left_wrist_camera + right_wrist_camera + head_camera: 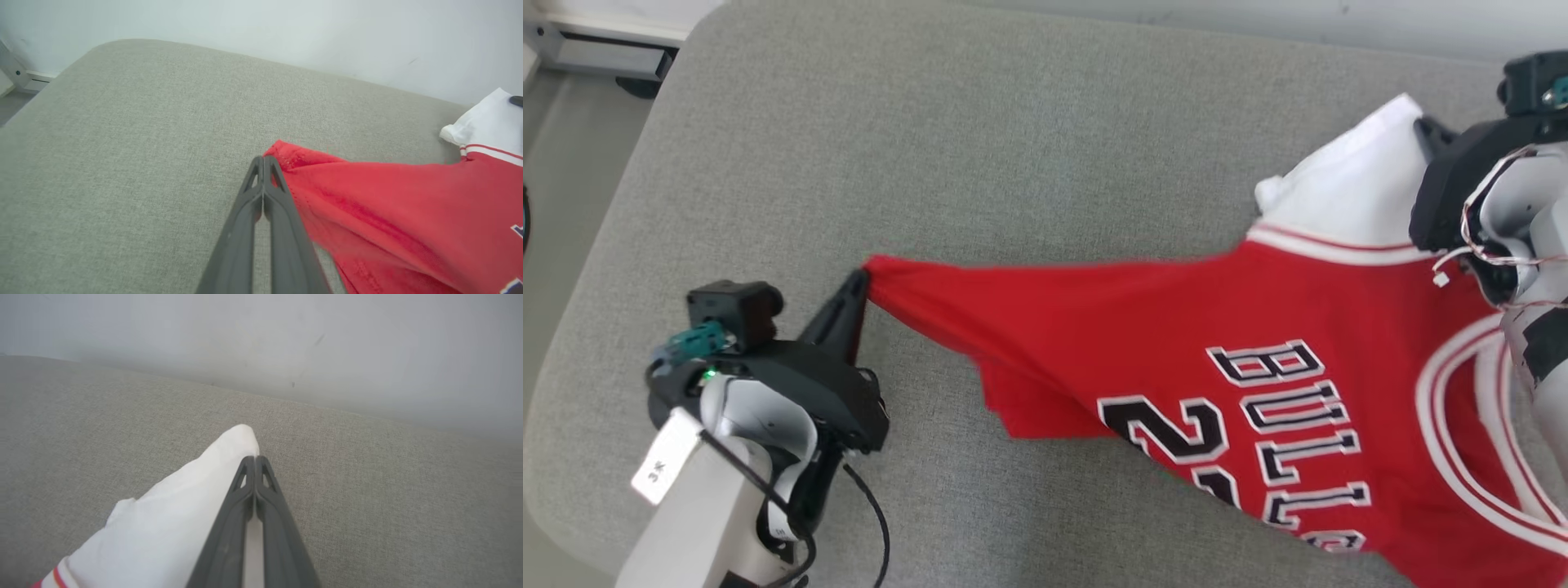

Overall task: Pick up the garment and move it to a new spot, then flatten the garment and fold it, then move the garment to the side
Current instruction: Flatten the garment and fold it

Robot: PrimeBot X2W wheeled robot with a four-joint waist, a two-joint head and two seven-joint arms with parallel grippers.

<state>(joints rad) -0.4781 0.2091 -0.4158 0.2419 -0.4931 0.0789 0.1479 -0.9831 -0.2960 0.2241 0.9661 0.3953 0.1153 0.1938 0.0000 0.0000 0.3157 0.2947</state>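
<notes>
Your L gripper (859, 282) has its fingers closed tight on the red corner of the garment (1258, 327). It stretches off to that gripper's right over the grey cushion (1013, 122). Further back, your R gripper (255, 459) is closed tight on the white sleeve (184, 506).

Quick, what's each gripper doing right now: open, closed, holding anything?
Left gripper: closed, pinching the red corner of the jersey.
Right gripper: closed, pinching the jersey's white end.
</notes>
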